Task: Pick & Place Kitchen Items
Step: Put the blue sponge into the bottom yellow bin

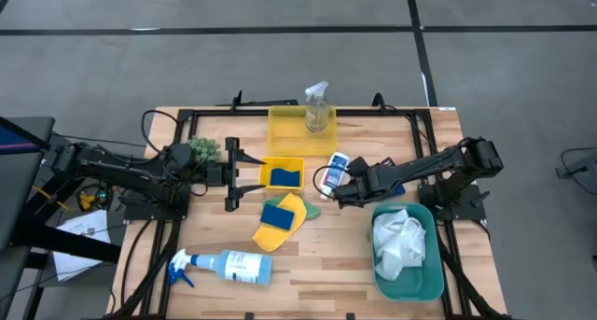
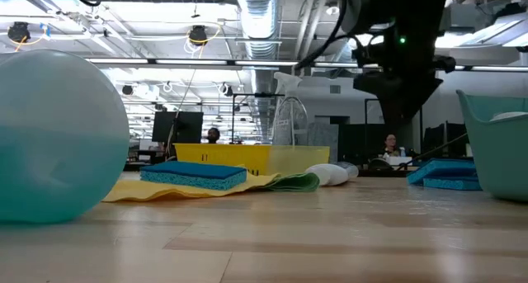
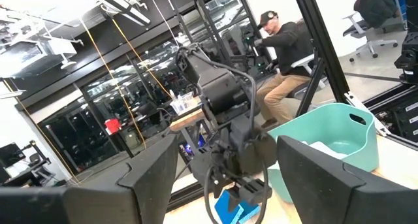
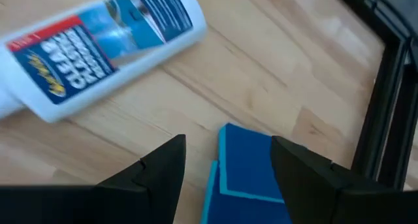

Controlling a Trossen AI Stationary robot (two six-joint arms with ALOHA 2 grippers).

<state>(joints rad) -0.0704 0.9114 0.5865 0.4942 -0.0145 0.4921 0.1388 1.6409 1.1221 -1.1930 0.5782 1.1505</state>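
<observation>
R gripper (image 1: pixel 338 193) jaws apart, holding nothing, over a sponge (image 4: pixel 247 165) just beside small bottle (image 1: pixel 337 166). L gripper (image 1: pixel 233 174) jaws apart too, empty, w/ the small yellow tray between it & that bottle.

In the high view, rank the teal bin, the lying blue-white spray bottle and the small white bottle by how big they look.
Largest to smallest, seen from straight above:
1. teal bin
2. blue-white spray bottle, lying on its side
3. small white bottle, partly covered by the right arm, so its full length is unsure
</observation>
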